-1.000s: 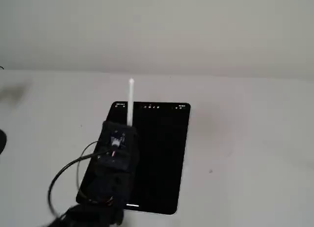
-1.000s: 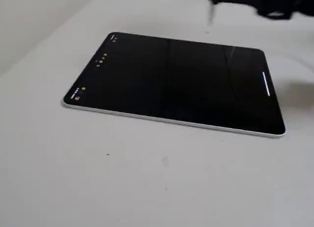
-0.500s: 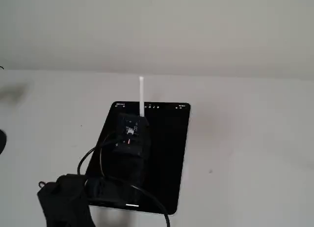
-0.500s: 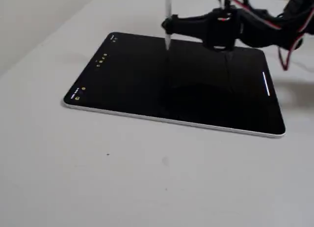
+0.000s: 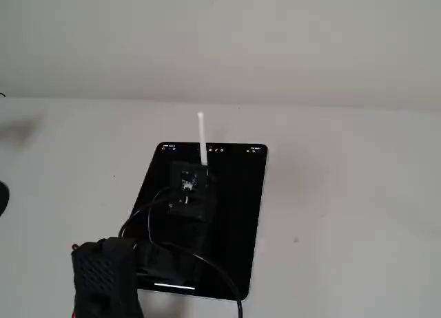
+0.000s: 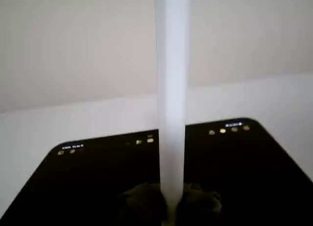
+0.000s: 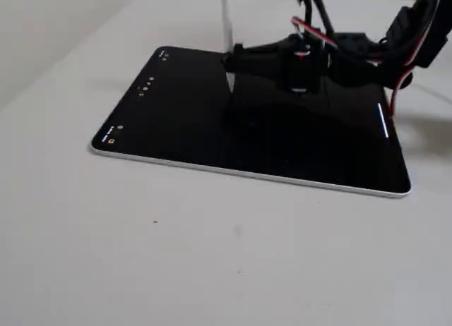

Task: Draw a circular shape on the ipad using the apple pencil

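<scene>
Since 1 s ago the arm has pushed farther over the ipad (image 5: 238,215). In a fixed view the gripper (image 5: 198,172) w/ the upright apple pencil (image 5: 202,135) went from the tablet's left edge to abt mid-screen, nearer the far icon edge. In another fixed view the gripper (image 7: 233,58), only a blur at the far edge 1 s ago, now hangs low over the screen; the pencil (image 7: 227,19) is a bit lower & farther left vs 0.5 s ago.
</scene>
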Controlling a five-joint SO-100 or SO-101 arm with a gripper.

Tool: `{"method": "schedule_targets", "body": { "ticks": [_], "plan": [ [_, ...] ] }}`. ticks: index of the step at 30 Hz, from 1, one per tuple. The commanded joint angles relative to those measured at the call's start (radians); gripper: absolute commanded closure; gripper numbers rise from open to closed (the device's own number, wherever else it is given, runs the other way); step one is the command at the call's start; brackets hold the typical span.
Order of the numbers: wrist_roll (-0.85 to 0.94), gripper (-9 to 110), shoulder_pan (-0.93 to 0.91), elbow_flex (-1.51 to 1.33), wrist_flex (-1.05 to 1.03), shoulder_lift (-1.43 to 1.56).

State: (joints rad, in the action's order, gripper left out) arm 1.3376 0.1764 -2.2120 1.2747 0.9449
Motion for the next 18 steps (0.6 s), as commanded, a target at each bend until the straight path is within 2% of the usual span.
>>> {"method": "schedule_targets", "body": {
  "ticks": [1, 18],
  "plan": [
    [0.014, 102, -0.006, 0.061, 0.003, 0.002],
    [0.021, 102, 0.072, 0.009, 0.04, -0.017]
  ]
}}
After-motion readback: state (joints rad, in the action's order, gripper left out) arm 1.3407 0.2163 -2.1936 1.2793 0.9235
